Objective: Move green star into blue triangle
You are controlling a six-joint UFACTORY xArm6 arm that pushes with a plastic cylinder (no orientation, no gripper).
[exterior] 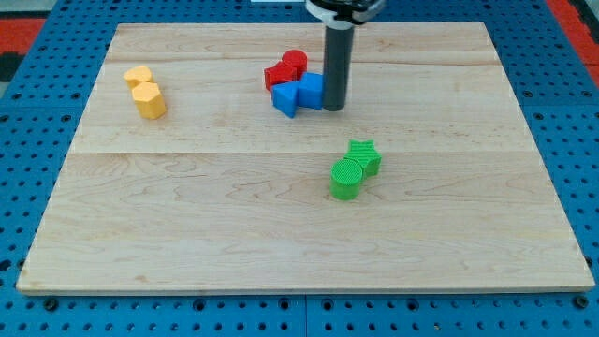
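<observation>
The green star [364, 156] lies right of the board's middle, touching a green cylinder [345, 178] just below and left of it. The blue triangle [286, 97] sits near the top centre, touching a blue cube [312, 91] on its right. My tip [334, 107] rests on the board right beside the blue cube's right side, above the green star and apart from it.
A red block [279, 76] and a red cylinder [295, 64] sit just above the blue blocks. Two yellow blocks [138, 77] [149, 100] stand at the view's upper left. The wooden board [187, 206] lies on a blue pegboard.
</observation>
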